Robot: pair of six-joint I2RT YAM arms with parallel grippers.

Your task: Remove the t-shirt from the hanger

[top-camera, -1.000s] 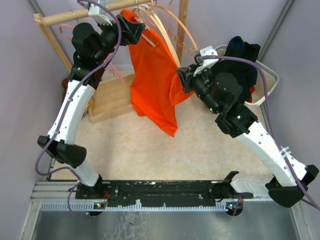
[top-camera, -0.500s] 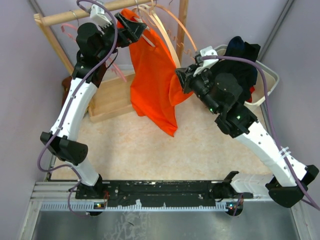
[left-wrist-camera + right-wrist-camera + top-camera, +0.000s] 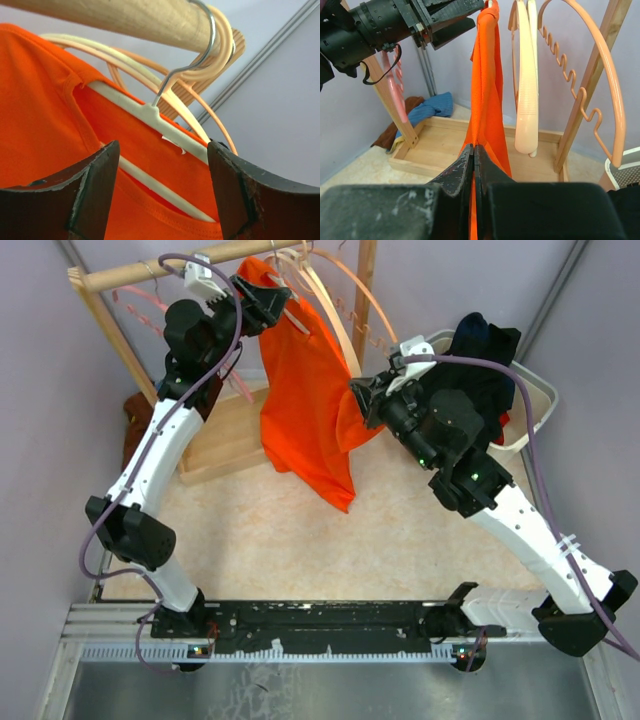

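We logged one orange t-shirt on a white hanger, left hand spread open at its collar. Our right hand clamped its fabric.

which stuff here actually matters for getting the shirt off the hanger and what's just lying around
For the job:
orange t-shirt
white hanger
wooden rail
left hand, open by the hanger
right hand, shut on the t-shirt

Lying about:
cream hanger
peach hanger
wooden tray
blue cloth
bin of dark clothes
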